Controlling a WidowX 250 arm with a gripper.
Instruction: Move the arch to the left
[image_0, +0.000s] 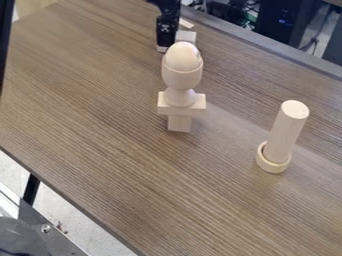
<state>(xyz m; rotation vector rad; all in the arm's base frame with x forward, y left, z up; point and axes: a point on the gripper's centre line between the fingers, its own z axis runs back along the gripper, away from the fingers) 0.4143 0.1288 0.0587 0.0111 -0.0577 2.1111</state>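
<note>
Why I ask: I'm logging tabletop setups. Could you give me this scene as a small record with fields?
Surface: brown wood-grain table
Centre stack, top down: egg-shaped piece, goblet-shaped cup, flat block, narrower support
Right side: pale cylinder standing in a round ring
Gripper: black gripper, near the far edge, behind the stack
Beside gripper: small pale piece, partly hidden by the stack
Arch: cannot tell whether that pale piece is it
</note>
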